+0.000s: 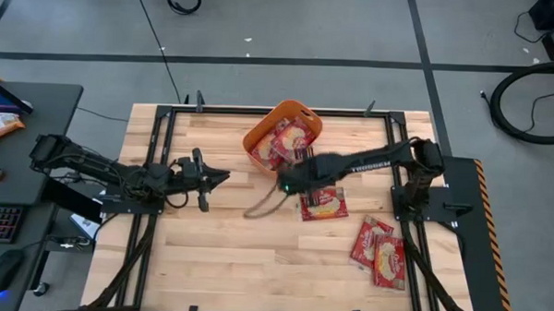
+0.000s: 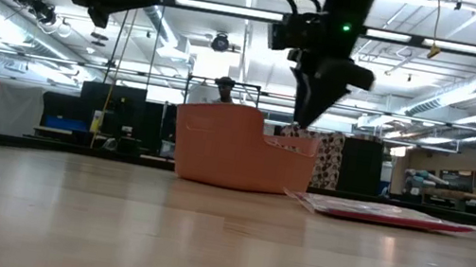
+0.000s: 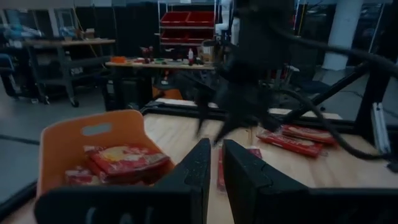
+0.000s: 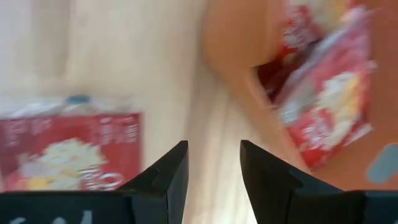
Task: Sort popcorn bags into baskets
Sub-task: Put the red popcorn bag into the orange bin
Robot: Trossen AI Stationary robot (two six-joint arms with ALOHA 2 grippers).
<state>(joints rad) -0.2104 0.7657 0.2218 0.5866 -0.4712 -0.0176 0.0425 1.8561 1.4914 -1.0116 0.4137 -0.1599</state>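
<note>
Lying flat on the wooden table (image 1: 255,256), the glossy red popcorn packet with the cream-yellow picture (image 1: 324,204) is found just beside the orange plastic tub (image 1: 259,136), which already holds several packets. Its long axis looks to run roughly across the table. Right next to it, just toward the tub, the right gripper (image 1: 290,182) is seen with fingers apart and nothing held, so that arm is judged the nearer one. Two more red packets (image 1: 381,251) lie farther off near the right edge. The left gripper (image 1: 219,177) is parked well apart, fingers nearly together, empty.
</note>
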